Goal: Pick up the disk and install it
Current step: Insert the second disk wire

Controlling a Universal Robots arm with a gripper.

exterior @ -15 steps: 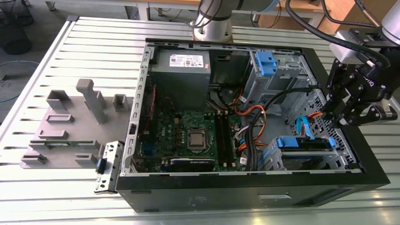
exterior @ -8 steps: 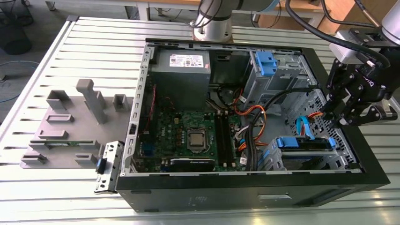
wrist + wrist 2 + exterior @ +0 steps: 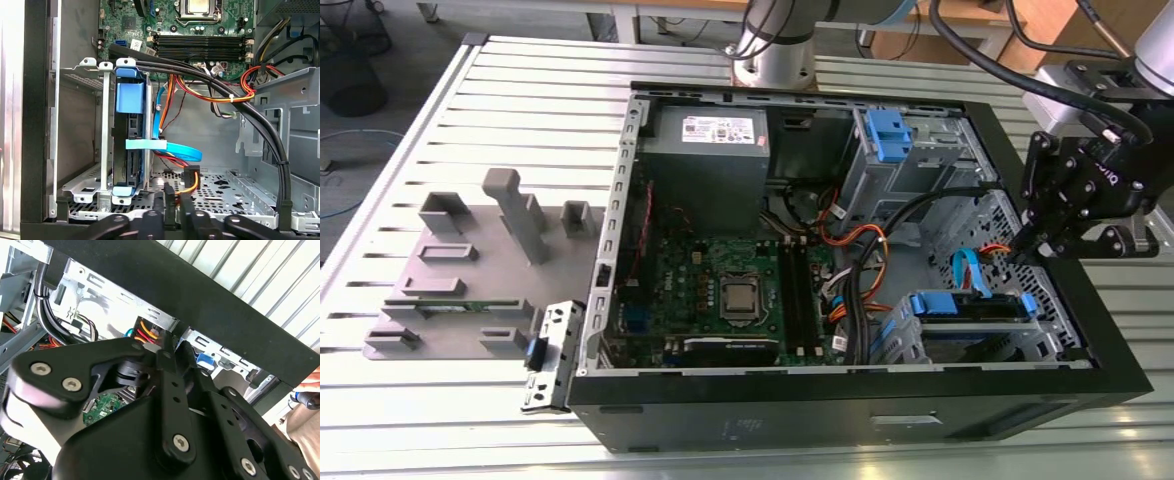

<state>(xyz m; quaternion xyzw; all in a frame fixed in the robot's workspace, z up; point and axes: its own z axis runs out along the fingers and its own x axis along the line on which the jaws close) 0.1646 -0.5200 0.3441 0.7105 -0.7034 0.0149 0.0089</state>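
Gripper [image 3: 1047,245] sits over the open PC case [image 3: 854,400], at its edge on the exterior view's right, above the drive-bay area. Fingers [image 3: 165,200] look slightly apart w/ nothing held between them — still closing, empty. The disk [image 3: 131,145] sits upright in its blue carrier inside the metal drive cage [image 3: 102,150], so it looks seated already, or nearly; can't tell if fully latched. Blue data cable [image 3: 175,147] and orange/red power wires [image 3: 215,95] run just beside it. To do this step well, imo: grip the power cable's connector squarely, keep clear of the other cables and the thick black cable bundle [image 3: 240,110] — snag risk — and move straight along the cage rails, no twisting.
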